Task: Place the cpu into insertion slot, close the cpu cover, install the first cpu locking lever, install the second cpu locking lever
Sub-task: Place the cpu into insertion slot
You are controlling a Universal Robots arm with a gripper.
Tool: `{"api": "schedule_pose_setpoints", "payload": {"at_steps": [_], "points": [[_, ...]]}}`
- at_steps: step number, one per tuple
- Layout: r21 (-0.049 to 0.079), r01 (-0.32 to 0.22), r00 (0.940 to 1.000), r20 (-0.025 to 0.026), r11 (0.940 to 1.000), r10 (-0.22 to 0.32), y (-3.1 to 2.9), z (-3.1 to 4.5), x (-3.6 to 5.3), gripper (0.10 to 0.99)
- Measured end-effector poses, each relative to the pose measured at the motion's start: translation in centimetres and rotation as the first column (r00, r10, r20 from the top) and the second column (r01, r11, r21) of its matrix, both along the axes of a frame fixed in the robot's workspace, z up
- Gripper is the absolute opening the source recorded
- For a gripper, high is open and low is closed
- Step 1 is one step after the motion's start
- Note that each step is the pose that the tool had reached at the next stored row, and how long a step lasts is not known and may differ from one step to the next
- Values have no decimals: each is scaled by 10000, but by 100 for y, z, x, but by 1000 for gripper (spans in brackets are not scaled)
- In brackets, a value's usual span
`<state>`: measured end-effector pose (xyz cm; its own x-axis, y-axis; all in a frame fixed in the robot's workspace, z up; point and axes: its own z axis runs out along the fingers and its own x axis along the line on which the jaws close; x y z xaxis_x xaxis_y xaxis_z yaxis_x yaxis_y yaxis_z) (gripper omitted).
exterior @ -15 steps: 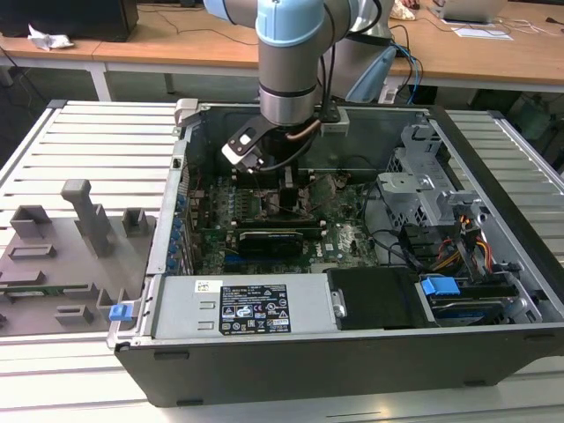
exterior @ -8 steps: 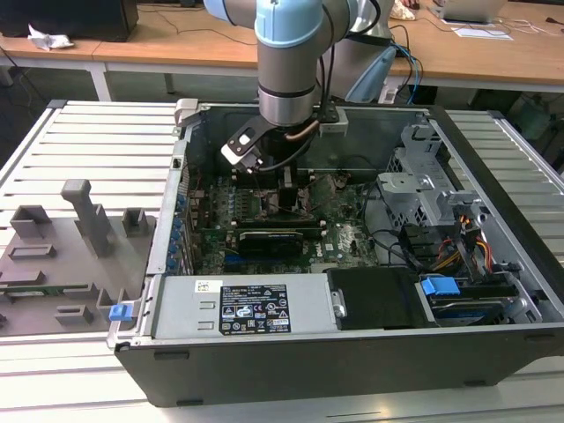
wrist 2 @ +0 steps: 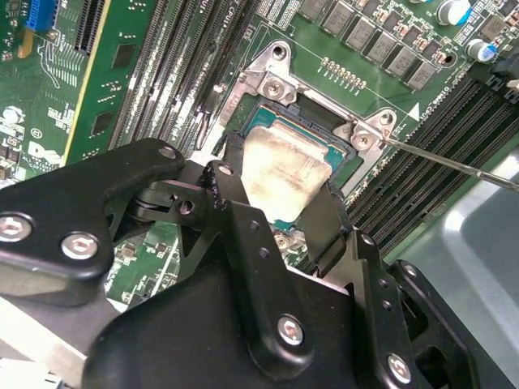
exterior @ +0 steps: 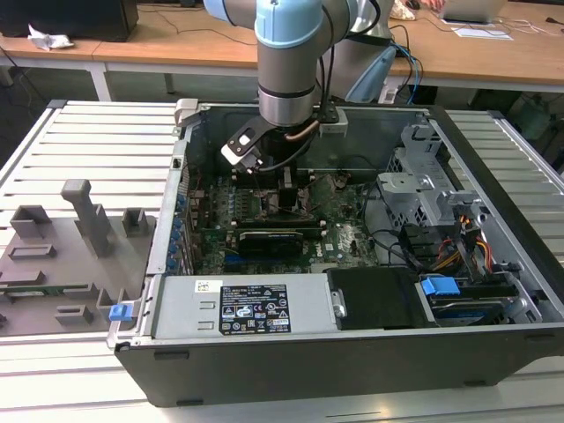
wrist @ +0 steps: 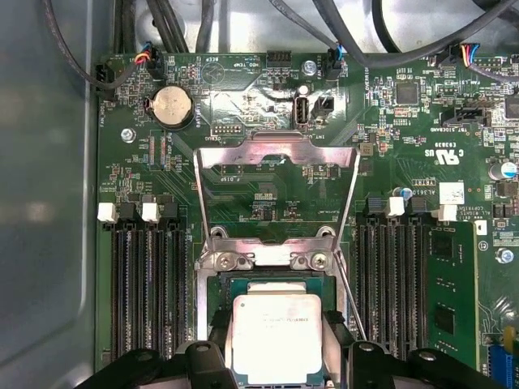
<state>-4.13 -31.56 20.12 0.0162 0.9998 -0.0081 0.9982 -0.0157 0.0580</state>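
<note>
The black two-fingered gripper (exterior: pixel 286 187) on the pale blue and silver robot arm (exterior: pixel 286 53) reaches down into the open black computer case (exterior: pixel 352 374), directly over the green circuit board (wrist: pixel 243 105). In both wrist views, the small flat square cpu with a dull silver-grey metal top (wrist 2: pixel 285 168) (wrist: pixel 277 336) lies between the gripper's black fingers (wrist 2: pixel 223 182) (wrist: pixel 203 356). The fingers are closed in against two opposite edges of the chip, clamping it.

The cpu sits low within the square black insertion slot with its grey metal rim (wrist 2: pixel 304 107) (wrist: pixel 204 308), and a narrow strip of dark socket shows past the chip's far edge (whether it is fully seated cannot be told).

Just beyond the fingertips, the thin square silver metal cpu cover (wrist: pixel 276 150) stands swung open. It is hinged at the slot's far edge, and the board shows through its large square cut-out. A thin bare metal locking lever rod (wrist 2: pixel 450 166) runs out from a corner bracket of the slot, angling away from the gripper.

Long black memory slots (wrist: pixel 146 292) run along both sides of the gripper. A round silver coin battery (wrist: pixel 172 105) sits on the board past the raised cover.
</note>
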Motion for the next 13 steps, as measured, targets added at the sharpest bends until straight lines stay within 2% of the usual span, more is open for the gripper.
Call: {"api": "schedule_pose_setpoints", "payload": {"at_steps": [2, 3, 13], "points": [[5, 0, 10000, 3, 10000, 0, 1, -3, 1, 541], [1, 0, 10000, 1, 10000, 0, 1, -1, 0, 608], [108, -2, 10000, 0, 9999, 2, 35, -14, 1, 608]]}}
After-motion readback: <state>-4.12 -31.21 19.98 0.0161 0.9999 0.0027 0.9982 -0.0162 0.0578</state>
